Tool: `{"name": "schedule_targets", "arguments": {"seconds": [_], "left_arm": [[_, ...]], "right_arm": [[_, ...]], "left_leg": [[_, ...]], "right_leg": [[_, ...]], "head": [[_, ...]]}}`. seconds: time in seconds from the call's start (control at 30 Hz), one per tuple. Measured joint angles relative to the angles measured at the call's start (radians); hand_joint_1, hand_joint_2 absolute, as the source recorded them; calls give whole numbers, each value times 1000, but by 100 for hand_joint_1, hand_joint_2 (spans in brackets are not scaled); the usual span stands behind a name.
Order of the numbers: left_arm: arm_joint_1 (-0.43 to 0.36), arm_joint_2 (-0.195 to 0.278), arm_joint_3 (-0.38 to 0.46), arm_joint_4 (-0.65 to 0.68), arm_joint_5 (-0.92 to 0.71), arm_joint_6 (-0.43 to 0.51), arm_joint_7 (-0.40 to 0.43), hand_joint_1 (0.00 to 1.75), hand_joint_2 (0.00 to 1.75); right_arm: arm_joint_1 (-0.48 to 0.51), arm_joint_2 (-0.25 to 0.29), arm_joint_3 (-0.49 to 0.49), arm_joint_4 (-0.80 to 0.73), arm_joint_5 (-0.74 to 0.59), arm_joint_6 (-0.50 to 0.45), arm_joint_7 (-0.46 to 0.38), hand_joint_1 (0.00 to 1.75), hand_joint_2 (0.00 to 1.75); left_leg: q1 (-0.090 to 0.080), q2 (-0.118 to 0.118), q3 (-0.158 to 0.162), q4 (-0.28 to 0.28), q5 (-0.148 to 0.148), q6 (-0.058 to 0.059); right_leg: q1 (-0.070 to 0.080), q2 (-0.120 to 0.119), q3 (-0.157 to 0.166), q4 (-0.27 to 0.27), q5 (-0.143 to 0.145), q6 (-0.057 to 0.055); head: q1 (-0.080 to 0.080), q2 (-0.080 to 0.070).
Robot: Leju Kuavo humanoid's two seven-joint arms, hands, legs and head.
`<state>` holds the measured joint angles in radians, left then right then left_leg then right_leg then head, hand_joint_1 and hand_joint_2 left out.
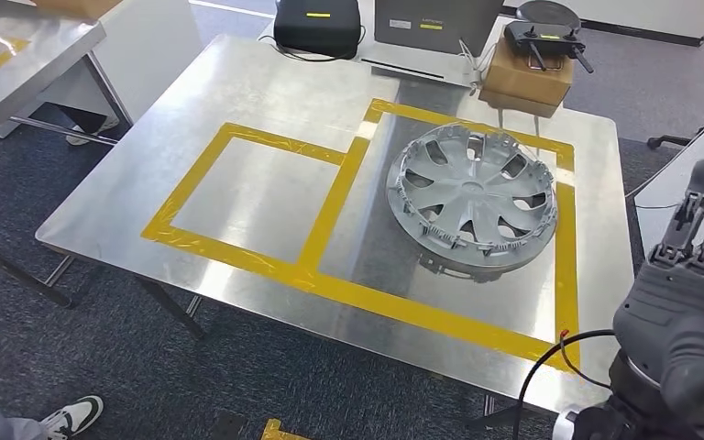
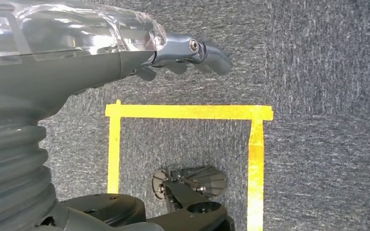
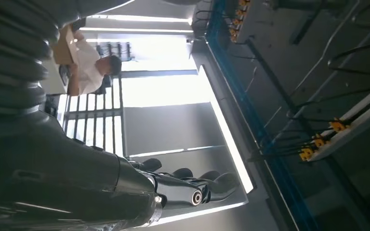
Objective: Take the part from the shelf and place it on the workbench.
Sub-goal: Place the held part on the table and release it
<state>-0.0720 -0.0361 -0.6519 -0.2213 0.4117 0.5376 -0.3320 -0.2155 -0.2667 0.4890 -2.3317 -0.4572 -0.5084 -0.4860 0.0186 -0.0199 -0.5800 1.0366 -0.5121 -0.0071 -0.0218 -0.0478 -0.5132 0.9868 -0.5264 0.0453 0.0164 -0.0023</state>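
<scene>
Raised at the bench's right edge, my right hand (image 1: 697, 275) holds nothing, fingers (image 1: 697, 197) extended apart. My left hand (image 2: 139, 57) hangs empty over carpet. The wheel cover (image 1: 472, 200) lies on the workbench (image 1: 238, 101), inside the right taped rectangle (image 1: 564, 247).

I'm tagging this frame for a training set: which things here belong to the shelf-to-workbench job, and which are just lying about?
Belongs to the job:
- silver wheel cover, lying in the right yellow-taped box
- workbench, the metal table it rests on
- right hand, raised and holding nothing
- left hand, hanging over the carpet

Just lying about:
- cardboard box at the far edge
- black controller on that box
- black case
</scene>
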Motion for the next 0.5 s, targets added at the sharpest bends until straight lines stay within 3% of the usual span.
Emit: {"name": "schedule_targets", "arguments": {"seconds": [0.2,0.33,0.5], "left_arm": [[-1,1,0,0,3,-27,19,0,175],[-1,1,0,0,-2,-34,45,0,0],[-2,7,0,0,27,-44,18,0,0]], "right_arm": [[147,-7,-46,-99,-149,30,-15,0,175],[219,-11,-78,-99,-236,63,-18,0,175],[260,-11,-120,-87,-295,115,-41,0,175]], "left_leg": [[0,7,1,0,-1,1],[0,16,1,-1,-2,2],[0,24,3,-1,-4,4]], "right_leg": [[0,2,0,0,-1,-1],[0,7,0,0,0,-1],[0,13,0,0,0,-1]], "head": [[0,0],[0,0],[0,0]]}}
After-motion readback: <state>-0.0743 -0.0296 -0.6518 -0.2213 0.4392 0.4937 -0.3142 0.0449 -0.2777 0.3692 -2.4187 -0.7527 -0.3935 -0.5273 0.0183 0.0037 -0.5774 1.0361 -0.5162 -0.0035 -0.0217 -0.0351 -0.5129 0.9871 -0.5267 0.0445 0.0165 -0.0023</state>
